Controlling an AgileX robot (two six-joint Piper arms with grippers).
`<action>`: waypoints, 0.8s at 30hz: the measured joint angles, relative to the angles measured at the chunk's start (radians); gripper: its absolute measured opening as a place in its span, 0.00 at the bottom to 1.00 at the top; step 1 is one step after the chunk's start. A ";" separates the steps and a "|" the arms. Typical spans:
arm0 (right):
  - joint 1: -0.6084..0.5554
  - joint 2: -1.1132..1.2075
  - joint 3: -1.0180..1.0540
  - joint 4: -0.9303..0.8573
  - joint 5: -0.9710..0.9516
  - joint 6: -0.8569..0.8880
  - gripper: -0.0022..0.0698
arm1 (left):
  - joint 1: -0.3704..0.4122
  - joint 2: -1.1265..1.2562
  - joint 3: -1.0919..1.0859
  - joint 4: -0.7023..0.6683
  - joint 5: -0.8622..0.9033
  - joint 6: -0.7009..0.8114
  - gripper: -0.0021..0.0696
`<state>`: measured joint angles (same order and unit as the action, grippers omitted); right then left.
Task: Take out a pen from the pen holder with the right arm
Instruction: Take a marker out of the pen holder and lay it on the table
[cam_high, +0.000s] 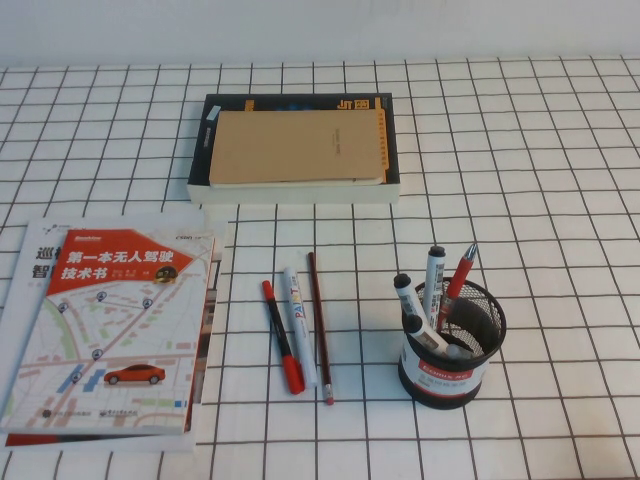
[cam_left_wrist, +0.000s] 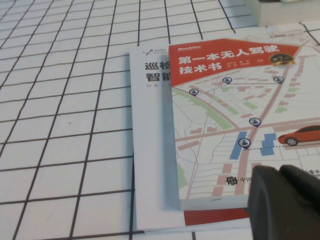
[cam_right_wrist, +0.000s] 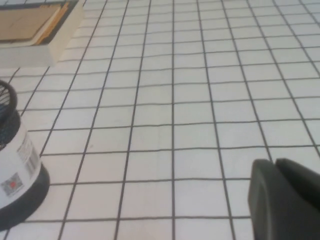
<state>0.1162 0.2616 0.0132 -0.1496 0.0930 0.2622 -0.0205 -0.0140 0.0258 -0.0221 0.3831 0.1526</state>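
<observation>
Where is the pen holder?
High view: mesh pen holder stands front right, right of the loose pens and pencil. Wrist views: right gripper beside it, left gripper over the books.

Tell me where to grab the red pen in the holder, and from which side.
Pinch the red pen on its upper shaft above the pen holder's rim, from above: it leans clear of the markers. The right gripper, shut, hangs near the holder; the left gripper, shut, over the book.
</observation>
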 joint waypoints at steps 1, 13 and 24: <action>-0.010 -0.029 0.009 0.000 -0.001 0.000 0.01 | 0.000 0.000 0.000 0.000 0.000 0.000 0.02; -0.017 -0.266 0.011 -0.002 0.057 0.000 0.01 | 0.000 0.000 0.000 0.000 0.000 0.000 0.02; -0.017 -0.268 0.011 0.009 0.069 -0.003 0.01 | 0.000 0.000 0.000 0.000 0.000 0.000 0.02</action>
<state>0.0995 -0.0069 0.0247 -0.1404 0.1621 0.2590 -0.0205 -0.0140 0.0258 -0.0221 0.3831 0.1526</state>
